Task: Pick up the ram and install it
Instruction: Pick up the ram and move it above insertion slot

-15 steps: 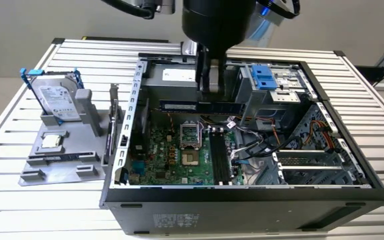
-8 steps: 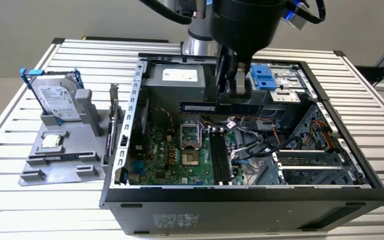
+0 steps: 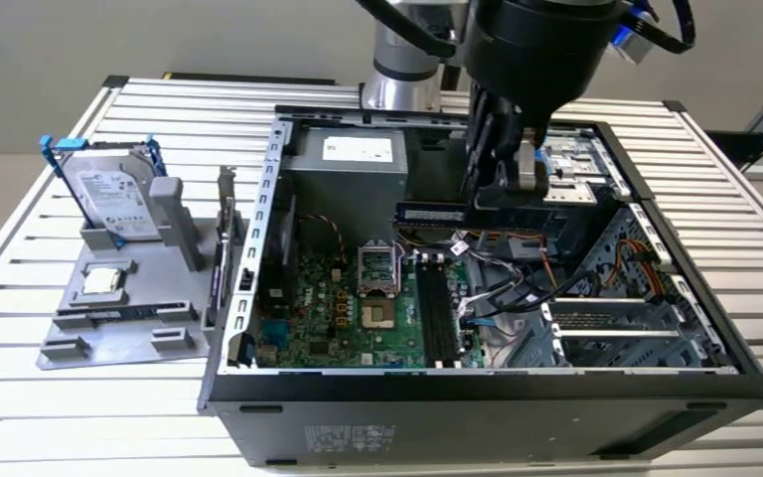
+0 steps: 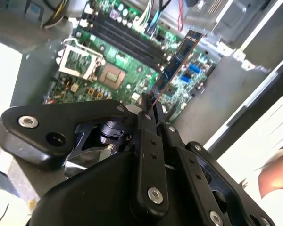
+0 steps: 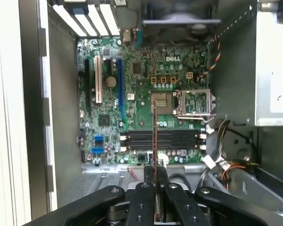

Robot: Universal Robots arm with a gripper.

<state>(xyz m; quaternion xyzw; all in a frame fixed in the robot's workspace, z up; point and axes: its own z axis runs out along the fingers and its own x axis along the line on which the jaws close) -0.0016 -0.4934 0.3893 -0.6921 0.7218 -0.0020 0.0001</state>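
My fingers [image 5: 162,175] pinched one ram [image 3: 432,213] over the motherboard [image 3: 342,308]; cables [image 3: 488,283] crowded its slots [image 3: 435,313], one hard drive [image 3: 114,194] at the exterior view's left.

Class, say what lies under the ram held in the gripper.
Under the ram lies the motherboard with its black memory slots. The gripper hides whatever sits below the ram's clamped end.

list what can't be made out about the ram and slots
Ram faces: edge-on in the first wrist view.
Ram's held end: covered by the gripper in both wrist views.
Slots: partly behind the ram, first wrist view.
Arm: cut off by the exterior view's top edge.
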